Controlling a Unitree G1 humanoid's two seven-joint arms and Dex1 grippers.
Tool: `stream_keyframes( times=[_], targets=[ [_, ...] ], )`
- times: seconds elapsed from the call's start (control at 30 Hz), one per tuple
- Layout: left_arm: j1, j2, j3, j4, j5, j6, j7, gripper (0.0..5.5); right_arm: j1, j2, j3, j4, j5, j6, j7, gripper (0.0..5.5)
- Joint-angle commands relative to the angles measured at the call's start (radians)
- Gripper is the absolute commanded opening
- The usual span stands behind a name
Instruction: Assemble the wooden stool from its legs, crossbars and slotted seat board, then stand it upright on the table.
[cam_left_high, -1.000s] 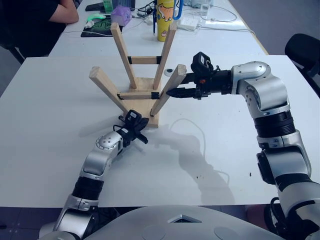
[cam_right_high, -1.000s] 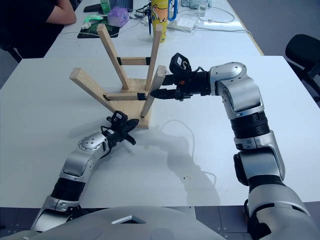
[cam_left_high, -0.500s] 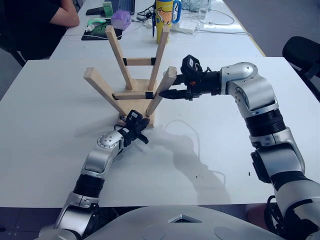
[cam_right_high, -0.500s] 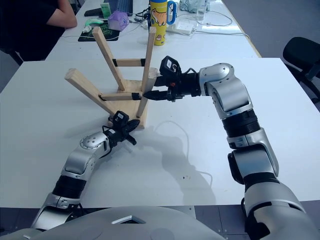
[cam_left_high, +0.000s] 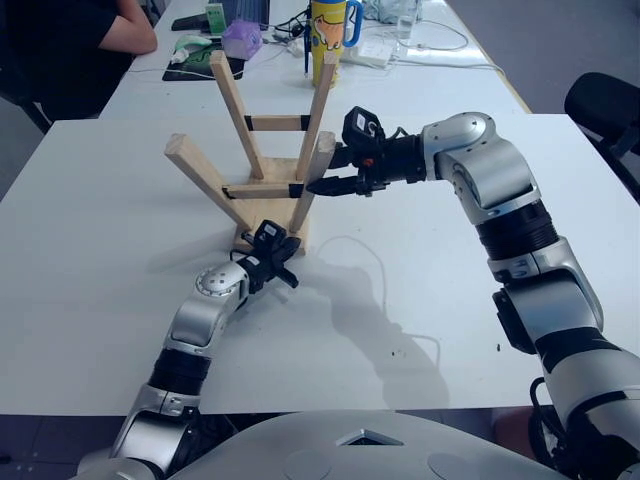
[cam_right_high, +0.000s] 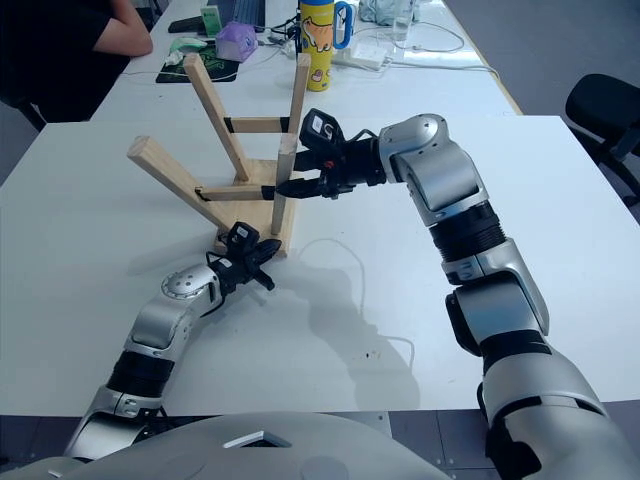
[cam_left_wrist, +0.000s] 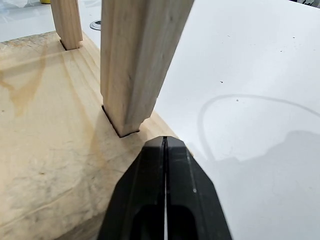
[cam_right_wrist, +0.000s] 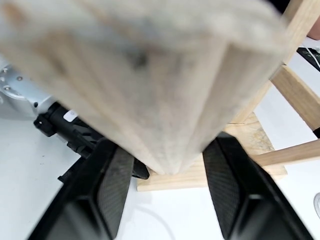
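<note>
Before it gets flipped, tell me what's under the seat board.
The seat board rests on the white table, which shows all around it. The left gripper sits closed at its near edge. Anything directly beneath the board is covered.

Four legs (cam_left_high: 208, 182), two crossbars (cam_left_high: 262, 190), one seat (cam_left_wrist: 45, 150)

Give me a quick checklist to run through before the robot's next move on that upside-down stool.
1. Right gripper on the near leg: ok, fingers against both its sides.
2. Left gripper shut, tip at the seat board edge: ok.
3. That leg's base in its slot: ok.
4. Crossbars fully seated: cannot tell.
5. Stool upright: not ok, legs point up.
</note>
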Motion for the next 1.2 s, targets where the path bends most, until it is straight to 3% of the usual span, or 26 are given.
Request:
stream_keyframes(
  times=[0.03, 0.4, 0.43, 0.57, 0.77, 0.97, 1.07, 1.2],
  targets=[
    [0.059, -0.006, -0.034, 0.072, 0.013, 0.065, -0.005, 0.0, 0.031, 0.061, 0.077, 0.071, -0.066, 0.017, -0.023, 2.06],
    [0.048, -0.006, -0.012, 0.045, -0.01, -0.015, -0.042, 0.0, 0.065, 0.068, -0.003, 0.088, -0.06, -0.044, -0.07, 2.06],
    [0.049, -0.004, -0.007, 0.038, -0.015, -0.037, -0.053, 0.0, 0.073, 0.066, -0.023, 0.081, -0.053, -0.051, -0.087, 2.42],
    [0.075, 0.013, 0.016, -0.045, -0.053, -0.135, -0.116, 0.0, 0.114, 0.042, -0.07, 0.027, -0.042, -0.036, -0.114, 3.01],
    [0.195, 0.079, 0.112, -0.132, -0.095, -0.239, -0.163, 0.0, 0.302, -0.007, -0.165, -0.092, -0.033, 0.005, -0.223, 3.05],
    [0.3, 0.226, 0.269, -0.07, -0.081, -0.295, -0.188, 0.0, 0.605, 0.117, -0.263, -0.259, -0.047, 0.061, -0.551, 3.05],
    [0.274, 0.232, 0.341, 0.018, -0.031, -0.299, -0.072, 0.0, 0.68, 0.205, -0.28, -0.31, -0.054, 0.113, -0.703, 3.05],
    [0.177, 0.185, 0.307, 0.108, 0.06, -0.258, 0.066, 0.0, 0.683, 0.271, -0.247, -0.273, -0.106, 0.092, -0.814, 3.05]
  ],
)
